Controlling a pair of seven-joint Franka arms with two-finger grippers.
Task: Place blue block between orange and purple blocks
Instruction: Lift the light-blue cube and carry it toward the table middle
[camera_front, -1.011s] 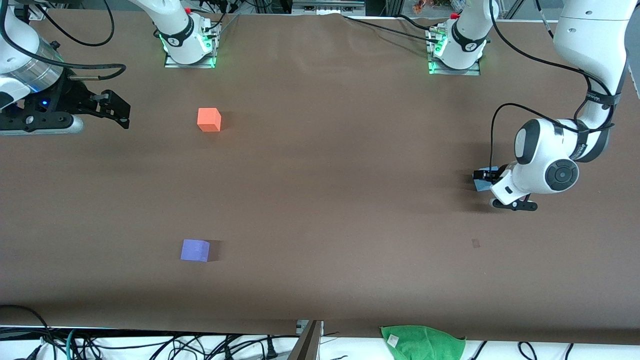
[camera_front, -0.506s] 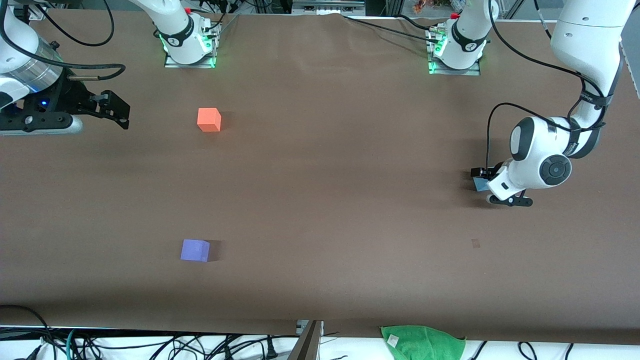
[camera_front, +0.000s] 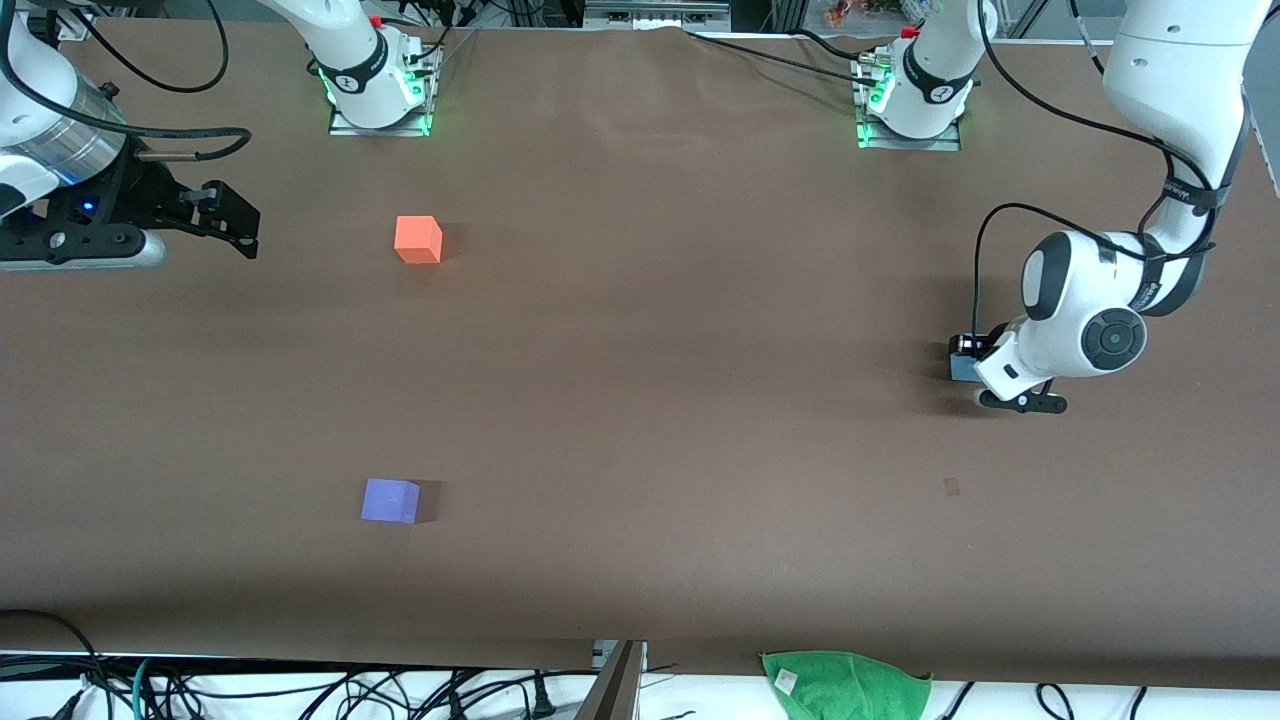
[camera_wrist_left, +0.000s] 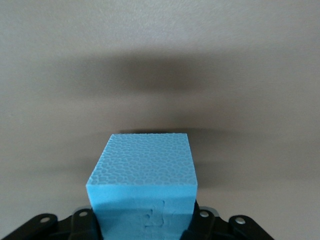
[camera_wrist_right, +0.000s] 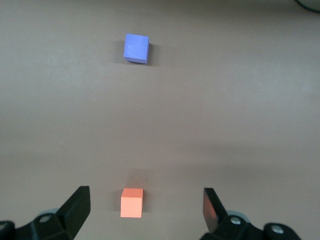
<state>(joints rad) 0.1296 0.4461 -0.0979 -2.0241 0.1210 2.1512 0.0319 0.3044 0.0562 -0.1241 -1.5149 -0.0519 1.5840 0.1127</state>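
- Left gripper (camera_front: 968, 362) low at mid-right of the front view — fingers (camera_wrist_left: 202, 226) clamped on the blue block (camera_wrist_left: 143, 182).
- Right gripper (camera_front: 235, 222) waiting at upper left, fingers (camera_wrist_right: 76, 208) apart.
- Orange block (camera_front: 418, 240) upper left on the bench (camera_front: 680, 380); purple block (camera_front: 390, 500) lower left — well apart.

**Brown table, cluttered edges**

A wide matte brown tabletop (camera_front: 660, 330) fills the view under even light. A crumpled green cloth (camera_front: 845, 685) lies on the white ledge at its near edge, beside tangled black cables (camera_front: 300, 690) (more cables run along the top edge).
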